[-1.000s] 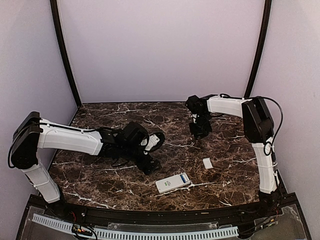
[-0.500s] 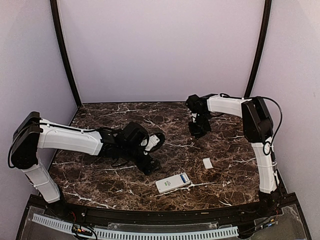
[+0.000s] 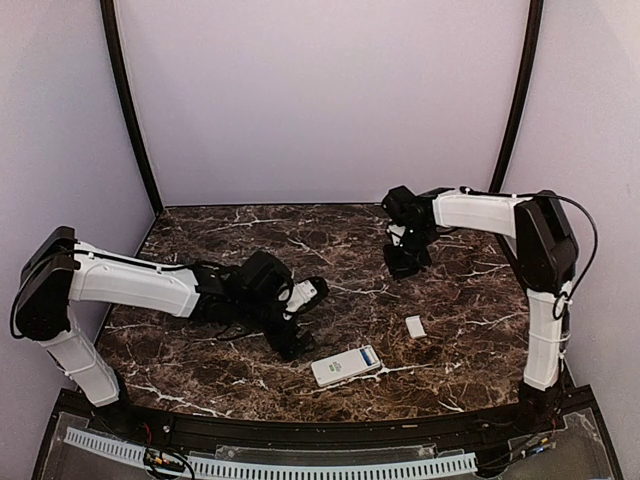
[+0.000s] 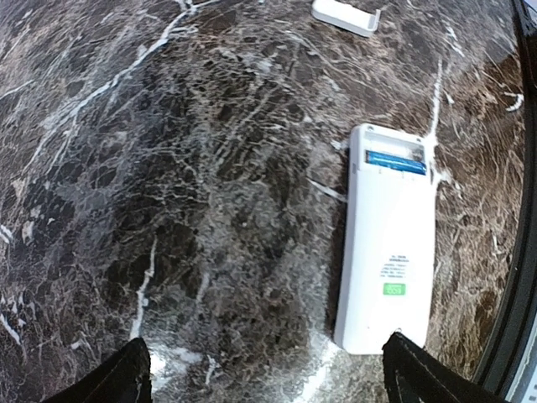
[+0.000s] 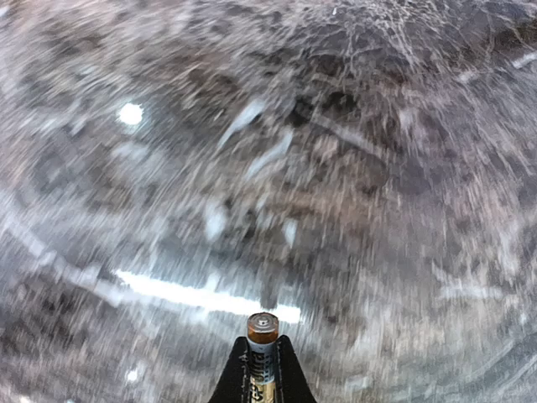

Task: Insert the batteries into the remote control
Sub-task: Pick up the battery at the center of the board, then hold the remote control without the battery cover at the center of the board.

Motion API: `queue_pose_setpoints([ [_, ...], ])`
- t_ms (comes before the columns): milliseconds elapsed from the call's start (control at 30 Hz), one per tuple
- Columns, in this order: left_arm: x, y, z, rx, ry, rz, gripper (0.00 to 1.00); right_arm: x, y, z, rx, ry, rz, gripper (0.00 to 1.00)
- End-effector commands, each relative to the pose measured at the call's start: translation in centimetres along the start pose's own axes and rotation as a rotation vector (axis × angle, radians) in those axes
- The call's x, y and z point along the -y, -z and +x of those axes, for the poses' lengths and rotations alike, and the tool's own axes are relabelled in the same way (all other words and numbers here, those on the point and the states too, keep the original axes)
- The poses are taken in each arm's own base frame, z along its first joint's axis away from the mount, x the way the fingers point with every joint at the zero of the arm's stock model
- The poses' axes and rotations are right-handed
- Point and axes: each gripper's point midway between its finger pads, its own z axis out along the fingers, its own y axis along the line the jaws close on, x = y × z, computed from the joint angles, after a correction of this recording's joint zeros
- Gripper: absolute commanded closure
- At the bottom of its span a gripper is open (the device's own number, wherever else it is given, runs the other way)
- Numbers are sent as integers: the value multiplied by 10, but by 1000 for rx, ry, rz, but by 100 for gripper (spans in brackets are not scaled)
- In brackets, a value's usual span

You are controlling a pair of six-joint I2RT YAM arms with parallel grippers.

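Near the front edge of the dark marbled table, the flat white plastic remote control lies bay-up beside the left gripper, whose jaws are spread wide. Farther back, the right gripper pinches one small copper-capped cylindrical battery. Light, rigid and slick, it is probably best gripped mid-barrel, ends left free.

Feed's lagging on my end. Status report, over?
Left claw open near the remote control. Right claw shut on a battery. Cover plate off, lying apart. Nothing in the way.
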Motion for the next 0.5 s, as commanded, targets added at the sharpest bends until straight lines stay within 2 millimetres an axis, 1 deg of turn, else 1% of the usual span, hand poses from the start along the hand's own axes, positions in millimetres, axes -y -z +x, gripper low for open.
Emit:
queue_pose_setpoints([
  [0, 29, 14, 2, 39, -152, 26, 5, -52, 63, -1, 209, 115, -193, 100],
  [33, 34, 15, 2, 49, -176, 27, 4, -65, 74, 5, 250, 155, -241, 100],
  [67, 42, 13, 8, 40, -210, 27, 4, -76, 79, 20, 267, 200, -293, 100],
  [100, 45, 13, 8, 46, -220, 31, 3, -93, 89, 31, 305, 252, -362, 100],
  [133, 50, 11, 13, 38, -226, 42, 2, -109, 103, 42, 348, 305, -443, 100],
  [200, 52, 7, 19, 23, -215, 48, 1, -135, 126, 65, 444, 416, -560, 100],
  [233, 52, 3, 24, 9, -206, 50, 1, -143, 134, 77, 482, 457, -604, 100],
  [300, 56, -2, 31, -9, -207, 53, 1, -153, 152, 94, 563, 513, -703, 100],
  [367, 58, -6, 36, -18, -210, 50, 1, -155, 165, 106, 642, 536, -781, 100],
  [400, 57, -8, 37, -17, -211, 44, 1, -156, 178, 110, 701, 553, -813, 100],
  [467, 59, -10, 42, -19, -212, 43, 1, -154, 184, 120, 757, 580, -835, 100],
])
